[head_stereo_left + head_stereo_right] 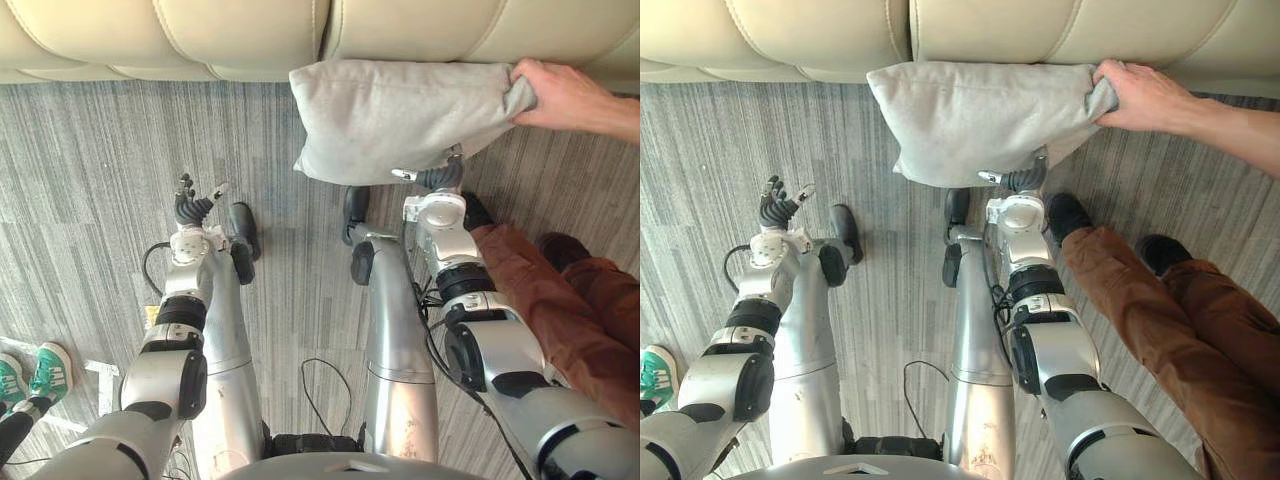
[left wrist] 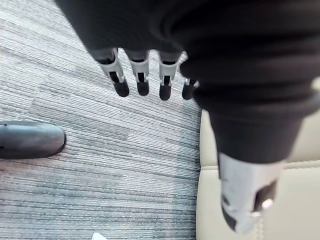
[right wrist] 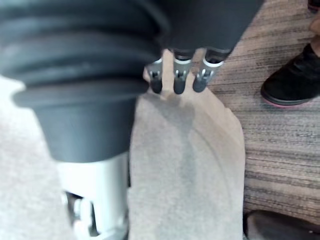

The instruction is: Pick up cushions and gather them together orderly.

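1. One grey cushion (image 1: pixel 400 120), held up flat against the front edge of the cream sofa (image 1: pixel 200 35), above the striped grey carpet (image 1: pixel 90 170).
2. Pinched at its right corner by a person's hand (image 1: pixel 565 95).
3. Right hand (image 3: pixel 75 75) just under the cushion's lower edge: fingers (image 3: pixel 179 85) straight and loose, dark tips touching the fabric, thumb (image 3: pixel 95 200) set apart from them.
4. Left hand (image 1: pixel 192 205) well apart from the cushion, over bare carpet to its left: fingers (image 2: pixel 142 87) spread and relaxed, holding nothing.
5. Person's brown trouser leg (image 1: pixel 540 290) and black shoe (image 3: pixel 292 82) just beside the right arm.
6. Green-and-white sneakers (image 1: pixel 45 370) near the carpet's lower left.
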You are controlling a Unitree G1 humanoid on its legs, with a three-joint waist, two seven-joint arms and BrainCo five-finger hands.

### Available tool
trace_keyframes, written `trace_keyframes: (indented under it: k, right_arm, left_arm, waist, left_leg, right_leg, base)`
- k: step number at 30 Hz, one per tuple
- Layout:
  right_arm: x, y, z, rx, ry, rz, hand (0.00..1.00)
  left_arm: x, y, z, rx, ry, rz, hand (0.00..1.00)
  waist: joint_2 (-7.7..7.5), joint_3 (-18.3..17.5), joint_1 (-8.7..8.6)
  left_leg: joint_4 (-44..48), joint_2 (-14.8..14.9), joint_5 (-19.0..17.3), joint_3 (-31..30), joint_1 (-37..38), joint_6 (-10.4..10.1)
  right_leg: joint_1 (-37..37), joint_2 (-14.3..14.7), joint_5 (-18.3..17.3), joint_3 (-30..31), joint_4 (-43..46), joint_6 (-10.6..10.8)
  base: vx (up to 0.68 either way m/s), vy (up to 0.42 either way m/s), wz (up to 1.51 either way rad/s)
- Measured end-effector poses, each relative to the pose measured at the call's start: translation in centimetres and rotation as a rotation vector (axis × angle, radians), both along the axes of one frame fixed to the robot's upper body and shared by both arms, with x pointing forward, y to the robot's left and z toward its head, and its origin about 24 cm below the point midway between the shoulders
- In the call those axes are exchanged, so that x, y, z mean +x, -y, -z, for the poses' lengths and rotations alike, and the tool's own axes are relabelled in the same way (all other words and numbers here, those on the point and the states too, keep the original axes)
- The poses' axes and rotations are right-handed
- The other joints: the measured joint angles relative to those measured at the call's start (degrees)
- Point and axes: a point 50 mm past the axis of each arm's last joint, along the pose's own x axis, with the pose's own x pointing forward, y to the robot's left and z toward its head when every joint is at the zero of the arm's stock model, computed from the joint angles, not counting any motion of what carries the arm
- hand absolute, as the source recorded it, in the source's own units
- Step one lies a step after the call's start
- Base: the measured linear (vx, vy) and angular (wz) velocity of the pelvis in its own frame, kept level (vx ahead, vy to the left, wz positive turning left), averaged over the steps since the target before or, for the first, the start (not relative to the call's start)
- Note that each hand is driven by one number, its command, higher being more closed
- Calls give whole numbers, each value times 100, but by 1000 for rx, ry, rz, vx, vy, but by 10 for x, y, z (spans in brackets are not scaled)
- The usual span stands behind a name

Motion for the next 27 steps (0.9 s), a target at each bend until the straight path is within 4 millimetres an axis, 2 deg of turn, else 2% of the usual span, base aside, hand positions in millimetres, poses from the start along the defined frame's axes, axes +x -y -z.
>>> trace_keyframes:
  k: [5,11,13,16,17,18,20,21,23,27]
  right_arm:
    - [-15,-4,38,-13,-100,-19,0]
    - [-47,-5,84,20,-187,-29,0]
    - [-63,-2,105,37,-247,-21,0]
    - [-97,-1,143,106,-356,-12,0]
    - [-114,-2,161,136,-417,-10,0]
    - [-123,-2,168,152,-444,-4,0]
    - [-168,-7,208,212,-610,12,0]
    - [-173,-7,212,219,-630,12,0]
    - [-217,-8,241,260,-790,27,0]
    - [-245,-4,255,305,-872,58,0]
  left_arm:
    - [-16,2,28,-2,-79,-2,0]
    - [-44,-3,65,12,-195,-11,0]
    - [-59,-4,83,39,-253,17,0]
    - [-96,-6,120,58,-390,50,0]
    - [-114,-6,136,53,-456,61,0]
    - [-122,-5,143,52,-488,65,0]
    - [-161,-2,172,31,-630,86,0]
    - [-166,-1,175,23,-646,85,0]
    - [-201,2,195,-42,-754,61,0]
    - [-228,5,209,-60,-851,75,0]
  waist:
    - [-1,-5,-9]
    - [-2,-20,-9]
    - [-5,-133,8]
    - [0,-255,12]
    - [-2,-459,2]
    - [-2,-587,2]
    - [1,-1146,-20]
    - [2,-1212,-24]
    - [50,-1769,-31]
    - [100,-2220,-44]
  left_leg:
    - [-313,8,21,67,785,-26]
    - [-750,-11,-8,175,2142,-6]
    - [-967,-30,-12,238,2646,16]
    - [-1452,-108,-5,358,3689,23]
    - [-1662,-124,24,421,3979,23]
    - [-1744,-128,51,439,4081,48]
    - [-2183,-149,86,503,4685,30]
    - [-2233,-161,73,528,4760,8]
    - [-2837,-207,121,632,5379,6]
    - [-3370,-231,212,918,6024,5]
  right_leg:
    - [769,21,10,-25,-294,-16]
    - [2134,10,44,-51,-778,-41]
    - [2644,4,83,-50,-1027,-21]
    - [3632,-13,107,9,-1497,39]
    - [3918,-19,136,10,-1714,43]
    - [4020,-20,149,9,-1800,40]
    - [4637,-18,214,3,-2286,67]
    - [4713,-19,215,0,-2359,70]
    - [5374,-36,344,-36,-3079,118]
    - [5962,-50,637,9,-3781,161]
  base:
    - [6,-6,-1]
    - [37,1,-4]
    - [53,21,-3]
    - [90,38,-7]
    - [105,39,-5]
    - [130,36,-5]
    - [158,44,-4]
    - [147,60,-4]
    - [160,61,-13]
    - [143,67,-25]
